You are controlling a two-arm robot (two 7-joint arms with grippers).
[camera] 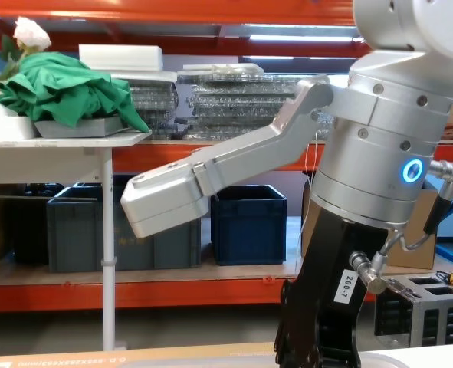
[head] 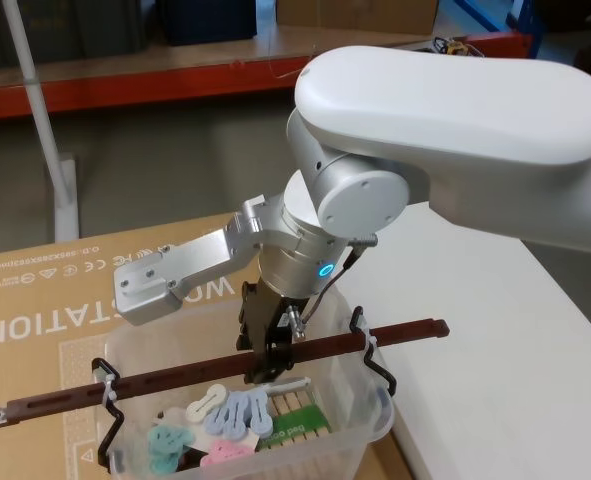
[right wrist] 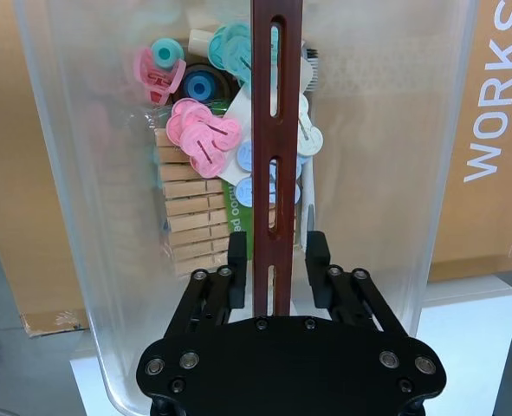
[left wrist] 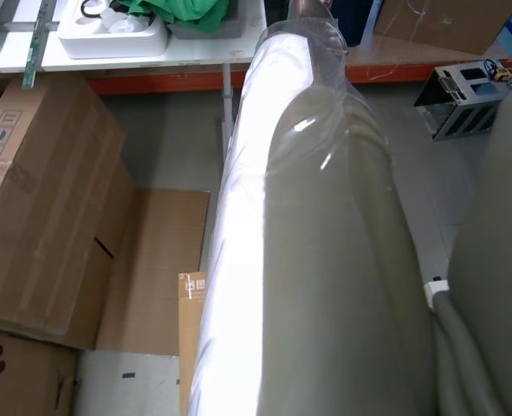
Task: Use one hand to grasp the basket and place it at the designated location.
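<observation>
step: grasp | right gripper (head: pixel 268 352), lower centre: unclenched, astride handle (head: pixel 405 333) near mid-bar | basket (head: pixel 347 455) | tip: clamp squarely, lift level to avoid tilt

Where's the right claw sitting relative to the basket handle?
Head view, low centre: the right claw is down over the basket, straddling the middle of its reddish-brown handle, one finger either side with slight gaps.
</observation>
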